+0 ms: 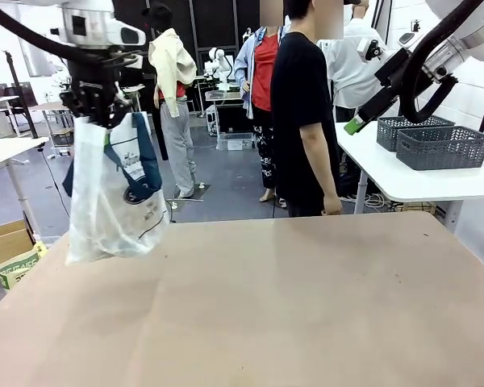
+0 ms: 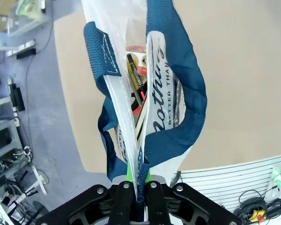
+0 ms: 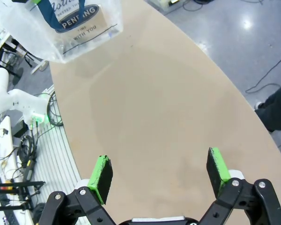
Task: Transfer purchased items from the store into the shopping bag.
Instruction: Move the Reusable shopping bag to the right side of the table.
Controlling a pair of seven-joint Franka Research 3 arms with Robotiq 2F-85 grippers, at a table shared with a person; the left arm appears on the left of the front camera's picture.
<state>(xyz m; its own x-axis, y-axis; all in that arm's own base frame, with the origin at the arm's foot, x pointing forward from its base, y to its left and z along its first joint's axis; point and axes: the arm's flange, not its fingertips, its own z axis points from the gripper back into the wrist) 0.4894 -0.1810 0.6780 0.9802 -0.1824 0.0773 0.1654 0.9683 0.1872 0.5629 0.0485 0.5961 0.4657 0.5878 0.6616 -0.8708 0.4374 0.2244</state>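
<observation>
While the left gripper (image 2: 136,185) pinches the shopping bag (image 1: 117,197) aloft, packed items show inside; right jaws gape empty.

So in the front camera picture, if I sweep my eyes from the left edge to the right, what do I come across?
Left gripper shut on the shopping bag it holds up above the table → person in a black shirt standing at the far edge → right gripper, open → grey baskets on a white side table.
</observation>
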